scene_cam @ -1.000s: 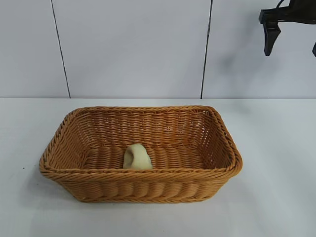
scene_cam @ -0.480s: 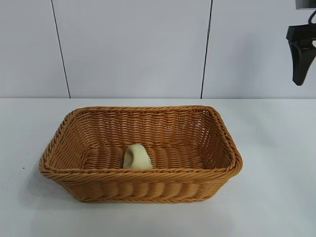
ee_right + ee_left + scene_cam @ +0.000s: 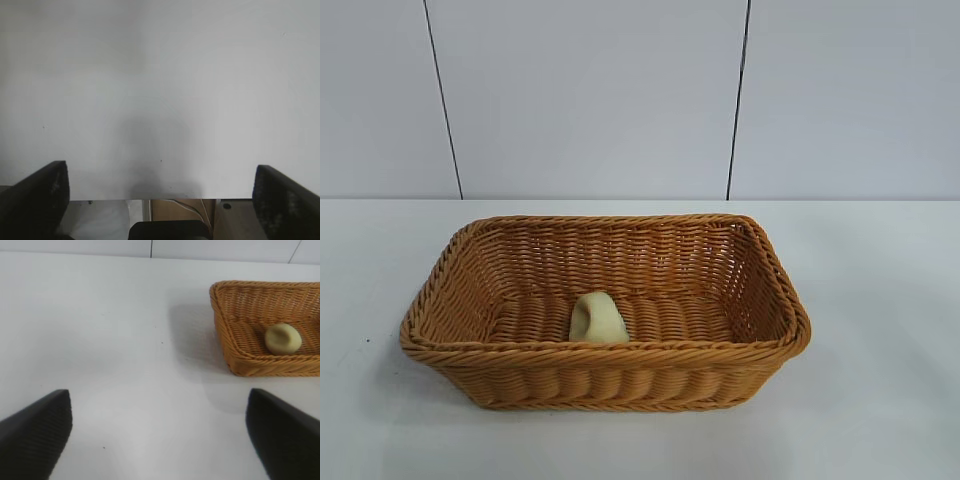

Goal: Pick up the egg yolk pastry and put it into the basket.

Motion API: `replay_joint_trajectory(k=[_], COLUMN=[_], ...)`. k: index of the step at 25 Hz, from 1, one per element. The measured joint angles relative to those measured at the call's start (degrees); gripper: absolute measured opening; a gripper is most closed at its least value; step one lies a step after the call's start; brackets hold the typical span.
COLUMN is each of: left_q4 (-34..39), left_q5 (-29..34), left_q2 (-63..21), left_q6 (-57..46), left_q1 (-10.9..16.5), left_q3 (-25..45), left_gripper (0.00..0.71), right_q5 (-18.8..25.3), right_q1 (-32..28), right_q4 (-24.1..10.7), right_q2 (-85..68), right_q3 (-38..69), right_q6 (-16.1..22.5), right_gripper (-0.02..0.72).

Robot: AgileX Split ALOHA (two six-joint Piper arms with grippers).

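pastry [image 3: 597,319] sits inside the basket [image 3: 610,378], a pale yellow lump on the woven floor close to the long wall nearest the outside camera, touching nothing but the wicker. basket rests on the white table [image 3: 880,300], in front of a panelled wall [image 3: 590,100].

left gripper [image 3: 159,432] has its two dark fingers [image 3: 36,432] spread wide with nothing between them, angled over bare table. ahead of it and off to one side stands a corner of the basket, well apart from the fingers, with the pastry showing over the rim.

right gripper [image 3: 161,197] is likewise spread wide and empty, pointing steeply down at the table's edge. only bare white surface lies ahead of its fingers [image 3: 35,197], with some cabling and a dark part of the arm below the edge; neither basket nor pastry shows near it.

neither arm appears in the outside view.
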Motion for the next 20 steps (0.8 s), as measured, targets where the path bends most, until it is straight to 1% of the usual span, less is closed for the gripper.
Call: replay_joint_trajectory(k=[3,5,9,12,20], left_q4=[0.0,0.0,0.0,0.0,0.0], left_q5=[0.0,0.0,0.0,0.0,0.0], left_q2=[0.0,0.0,0.0,0.0,0.0], left_q6=[0.0,0.0,0.0,0.0,0.0], left_q1=[0.0,0.0,0.0,0.0,0.0], left_q3=[0.0,0.0,0.0,0.0,0.0], left_gripper=[0.693,0.693,0.693,0.693,0.693], right_q5=[-3.66,-4.87,-5.46,-6.38,-6.43], right_q1=[0.0,0.0,0.0,0.0,0.0], right_q4=[0.41,1.2,1.98,2.36,2.36], right_q2=[-8.84,-14.27,-25.15,-32.37,-50.42], right_q3=[5.93,9.07,13.0,13.22,13.26], right_q6=[0.0,-0.26,-1.19,-1.25,-1.32], right_gripper=[0.694,0.694,0.694,0.694,0.694])
